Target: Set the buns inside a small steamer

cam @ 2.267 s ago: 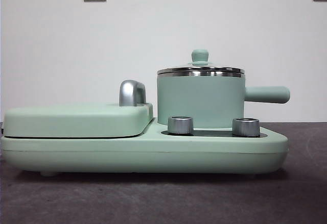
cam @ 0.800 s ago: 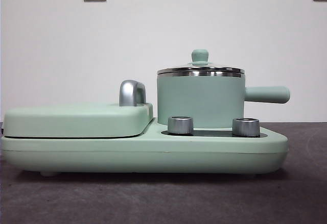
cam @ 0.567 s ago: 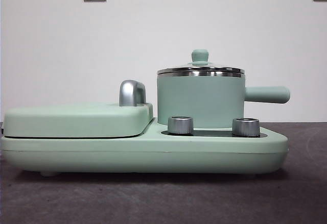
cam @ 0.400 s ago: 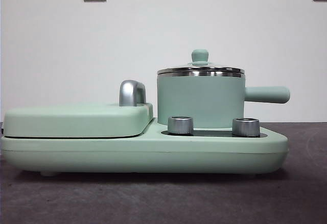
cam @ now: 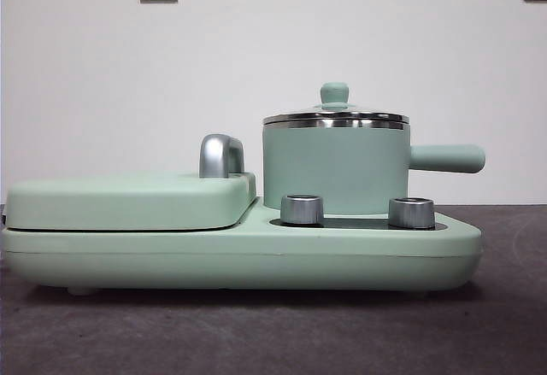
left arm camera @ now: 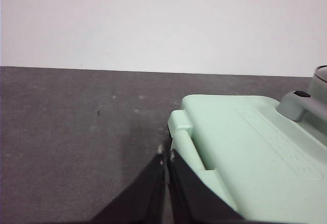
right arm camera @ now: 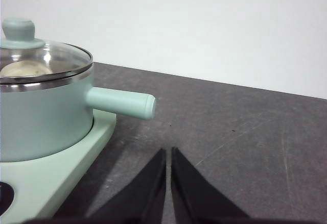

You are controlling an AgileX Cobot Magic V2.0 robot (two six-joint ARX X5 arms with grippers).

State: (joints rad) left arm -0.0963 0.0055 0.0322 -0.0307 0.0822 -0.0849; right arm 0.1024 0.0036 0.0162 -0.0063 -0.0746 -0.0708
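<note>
Steamer (cam: 335,168): lidded, on green base. One bun (right arm camera: 23,69) visible through glass lid (right arm camera: 45,56); second bun unseen. Left pincer (left arm camera: 165,158), right pincer (right arm camera: 167,153): pressed together, empty, above table (right arm camera: 245,132). Judgement: confirm both buns inside; leave lid seated.

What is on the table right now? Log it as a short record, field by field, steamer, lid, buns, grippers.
steamer: mint-green cylindrical pot with steel rim, standing on the mint-green cooker base, side handle sticking out
lid: glass lid with green knob, on the pot
buns: one pale rounded bun seen through the lid, inside the pot; a second cannot be made out
griddle section: flat mint-green lid, closed
left gripper: shut, beside the griddle end, holding nothing
right gripper: shut, off the handle side, holding nothing
</note>
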